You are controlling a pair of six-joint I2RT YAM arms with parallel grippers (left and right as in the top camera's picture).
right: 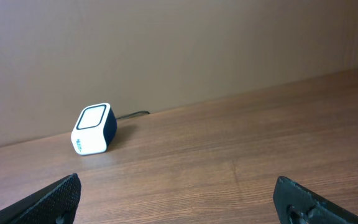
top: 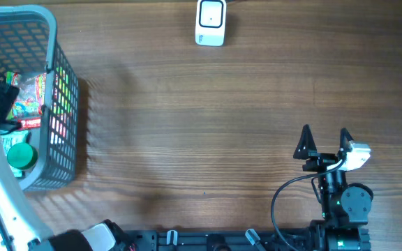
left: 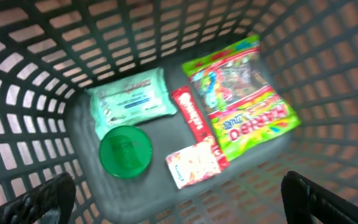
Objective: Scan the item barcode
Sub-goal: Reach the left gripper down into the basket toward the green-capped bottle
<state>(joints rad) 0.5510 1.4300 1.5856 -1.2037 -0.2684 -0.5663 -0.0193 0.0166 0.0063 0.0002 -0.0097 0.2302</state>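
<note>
Looking down from overhead, you have the grey plastic mesh basket (top: pixel 56 49) at the far left of the brown wooden counter (top: pixel 201 125), with your left arm reaching over it. The left end effector (left: pixel 182 202) hangs above the inside of the basket, its two dark fingers (left: pixel 42 199) spread wide and nothing between them.

Every item you could scan lies on the basket floor. In the left wrist view you see:

- The bright green and yellow Haribo sweet bag (left: pixel 244 93) lies flat toward the right wall.
- The slim red wrapped bar (left: pixel 194 118) lies along the bag's left edge.
- The small pink and white printed carton (left: pixel 193 165) sits at the bar's near end, touching it.
- The pale mint-green wipes pack (left: pixel 132 99) lies on the other side of the bar.
- The round dark green plastic lid (left: pixel 125 151) lies just beside the wipes pack, toward the camera.

The white barcode scanner with dark sides (top: pixel 210 21) stands at the far edge of the counter near the middle, well apart from the basket. Its thin dark cable (right: pixel 132 115) trails off behind it.

Your right end effector (top: pixel 324 136) sits low at the near right of the counter, fingers wide apart and holding nothing. It points across bare wood toward the scanner, which shows to the left in the right wrist view.
</note>
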